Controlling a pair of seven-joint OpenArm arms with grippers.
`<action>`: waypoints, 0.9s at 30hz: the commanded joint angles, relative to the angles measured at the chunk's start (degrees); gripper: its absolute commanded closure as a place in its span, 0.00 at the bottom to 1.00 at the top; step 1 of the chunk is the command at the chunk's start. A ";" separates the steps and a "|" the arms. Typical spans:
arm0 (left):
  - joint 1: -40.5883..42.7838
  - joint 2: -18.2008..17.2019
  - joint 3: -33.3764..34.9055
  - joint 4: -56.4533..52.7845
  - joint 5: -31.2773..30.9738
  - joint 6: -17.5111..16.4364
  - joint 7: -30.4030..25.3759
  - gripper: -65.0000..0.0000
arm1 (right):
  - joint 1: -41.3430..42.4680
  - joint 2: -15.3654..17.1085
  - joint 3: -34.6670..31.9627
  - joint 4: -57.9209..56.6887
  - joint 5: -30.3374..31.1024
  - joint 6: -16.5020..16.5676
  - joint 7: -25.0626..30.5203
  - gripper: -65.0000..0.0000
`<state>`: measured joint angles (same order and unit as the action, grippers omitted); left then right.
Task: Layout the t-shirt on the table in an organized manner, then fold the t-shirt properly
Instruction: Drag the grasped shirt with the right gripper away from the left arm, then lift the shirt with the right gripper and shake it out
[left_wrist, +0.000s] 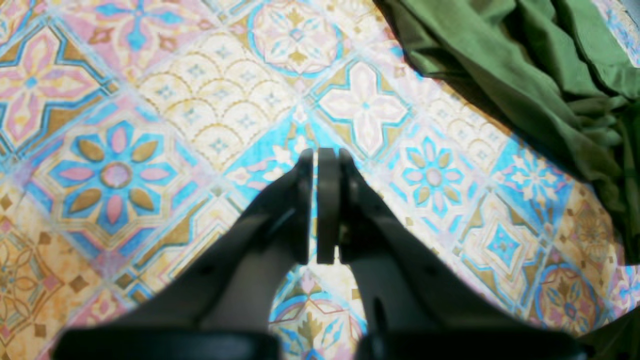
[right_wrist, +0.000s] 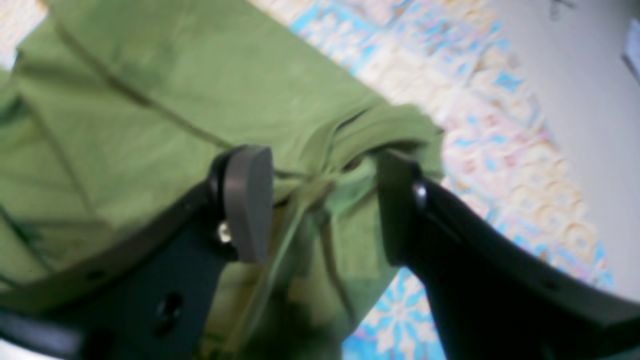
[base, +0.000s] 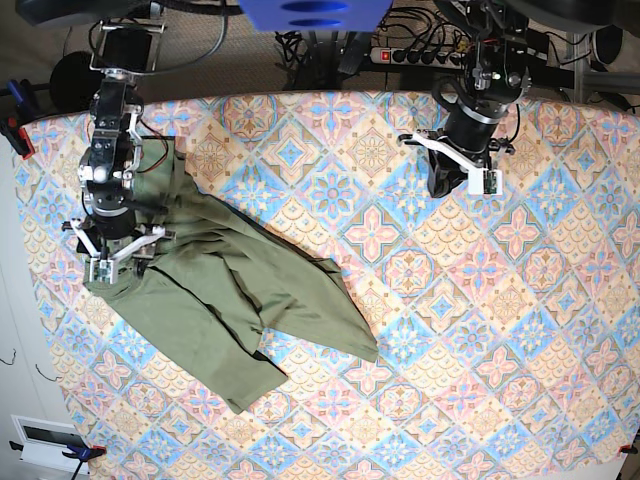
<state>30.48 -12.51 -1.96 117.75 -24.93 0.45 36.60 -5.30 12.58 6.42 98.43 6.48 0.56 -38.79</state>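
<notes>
Risk | shirt (right_wrist: 165, 90) bunching between right tool (right_wrist: 325, 205) gaping, gripping nothing | left tool (left_wrist: 320, 160) closed, empty, idling over table (left_wrist: 200, 100)

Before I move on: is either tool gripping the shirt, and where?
No. The right tool is open, straddling a bunched edge of the shirt without clamping it. The left tool is shut on nothing above the table.

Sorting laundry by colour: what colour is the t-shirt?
Plain olive green; the t-shirt shows best in the base view.
</notes>
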 joint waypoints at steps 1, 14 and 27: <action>-0.02 -0.28 -0.11 1.06 -0.35 -0.14 -1.48 0.96 | 1.04 0.83 0.22 0.16 -0.19 -0.34 1.38 0.50; -0.28 -0.28 -0.11 0.97 -0.35 -0.14 -1.48 0.96 | 1.48 0.74 0.13 -9.07 -0.19 -0.34 1.82 0.61; -1.34 -0.28 -0.11 0.80 -0.26 -0.14 -1.48 0.96 | 3.41 0.74 3.12 2.18 -0.11 12.23 1.29 0.98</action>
<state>29.26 -12.51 -1.96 117.64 -24.93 0.62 36.47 -3.36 12.51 9.21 98.98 5.93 12.99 -40.01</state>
